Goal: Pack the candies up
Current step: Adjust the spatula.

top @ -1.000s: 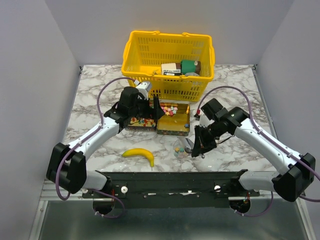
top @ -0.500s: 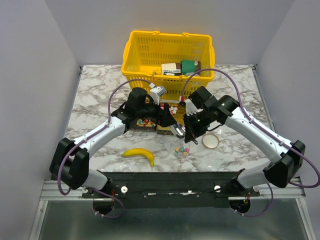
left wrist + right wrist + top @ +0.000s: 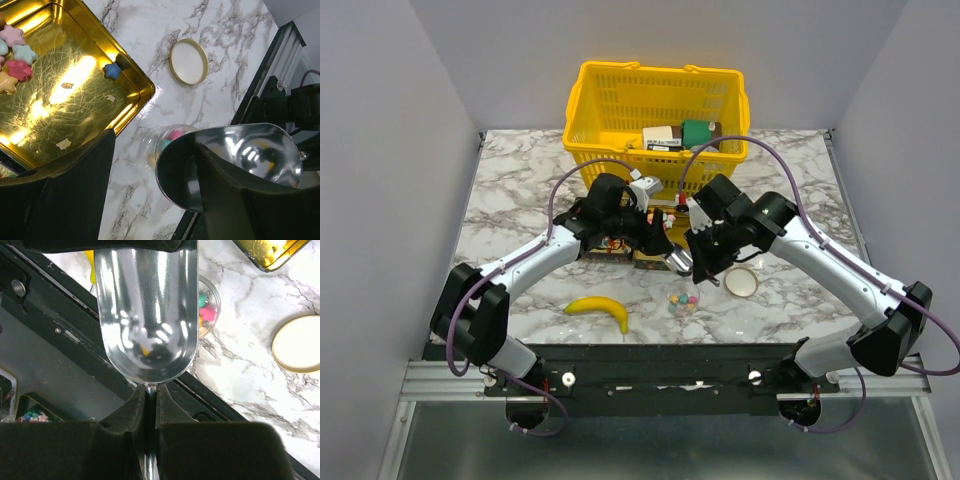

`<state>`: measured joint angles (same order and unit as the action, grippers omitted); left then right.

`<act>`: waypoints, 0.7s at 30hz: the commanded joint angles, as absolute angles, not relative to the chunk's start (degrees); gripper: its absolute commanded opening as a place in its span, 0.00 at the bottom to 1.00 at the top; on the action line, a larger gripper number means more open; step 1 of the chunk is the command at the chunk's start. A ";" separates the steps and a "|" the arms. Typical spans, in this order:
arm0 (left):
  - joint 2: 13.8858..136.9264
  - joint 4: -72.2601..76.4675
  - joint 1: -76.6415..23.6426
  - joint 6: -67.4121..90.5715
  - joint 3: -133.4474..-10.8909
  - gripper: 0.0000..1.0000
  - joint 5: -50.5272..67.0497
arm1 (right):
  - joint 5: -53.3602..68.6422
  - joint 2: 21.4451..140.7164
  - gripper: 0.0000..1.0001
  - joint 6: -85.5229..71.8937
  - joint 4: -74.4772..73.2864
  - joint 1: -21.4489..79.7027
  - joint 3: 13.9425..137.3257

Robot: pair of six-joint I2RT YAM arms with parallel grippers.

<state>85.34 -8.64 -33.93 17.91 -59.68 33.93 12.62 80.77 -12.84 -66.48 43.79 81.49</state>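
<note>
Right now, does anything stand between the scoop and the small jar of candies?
Nothing visible does. The lid lies apart on the table, so the jar of candies is open, and the scoop in the right end effector hangs close beside it.

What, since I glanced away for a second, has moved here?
The right end effector, shut on the scoop, swung left from beside the candy jar toward the tin, uncovering the lid. The left end effector reached right toward the scoop, jaws narrowing. Banana, basket, jar and tin stayed put.
</note>
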 commanded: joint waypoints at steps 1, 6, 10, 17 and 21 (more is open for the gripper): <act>87.01 -13.62 -34.45 15.56 -61.52 0.73 31.64 | 8.70 79.10 0.01 -12.83 -64.34 43.77 85.43; 88.59 -14.85 -34.54 15.21 -62.66 0.71 30.50 | 10.19 79.72 0.01 -13.36 -64.42 43.77 88.24; 89.47 -15.90 -34.54 15.55 -63.45 0.67 28.75 | 9.94 80.24 0.01 -13.62 -64.16 43.77 88.51; 85.62 -18.55 -34.37 20.91 -68.73 0.85 14.42 | 3.17 82.17 0.01 -13.27 -63.11 43.42 84.03; 82.45 -17.58 -34.37 21.62 -69.17 0.92 10.82 | -1.56 85.95 0.01 -10.56 -62.84 42.72 84.72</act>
<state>87.24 -16.91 -34.26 19.97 -67.20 18.63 4.86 82.13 -13.30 -65.39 43.38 84.68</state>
